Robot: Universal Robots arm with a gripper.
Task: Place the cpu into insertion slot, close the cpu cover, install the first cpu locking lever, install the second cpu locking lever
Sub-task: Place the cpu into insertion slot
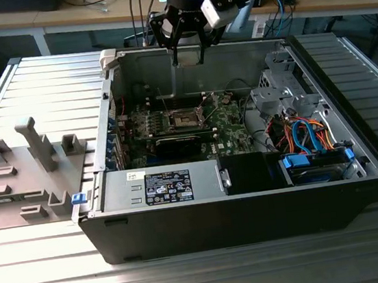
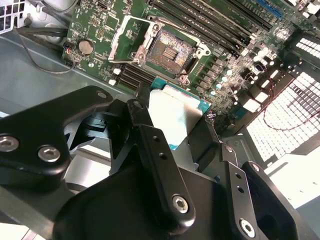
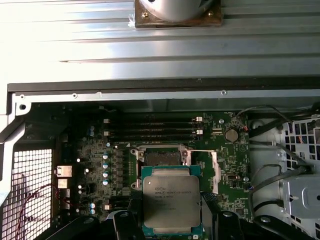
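Observation:
My gripper (image 1: 188,50) hangs above the back wall of the open computer case, shut on the cpu (image 3: 171,200), a flat silver-grey square chip with a green edge. In both wrist views the black fingers (image 2: 150,145) clamp the chip's two opposite sides. The chip (image 2: 175,115) is in the air, well apart from the board. Below it on the green motherboard lies the insertion slot (image 3: 160,158), a dark square socket with a metal rim (image 1: 185,119), uncovered. The cpu cover (image 2: 125,39), a thin silver frame, stands swung open beside the socket (image 2: 172,50).
A long black card (image 1: 179,145) lies in front of the socket, with memory slots (image 3: 150,129) on its far side. The labelled power supply (image 1: 170,185) and a drive cage with blue and orange cables (image 1: 306,142) fill the case's near side. A grey fixture plate (image 1: 27,168) sits at the exterior view's left.

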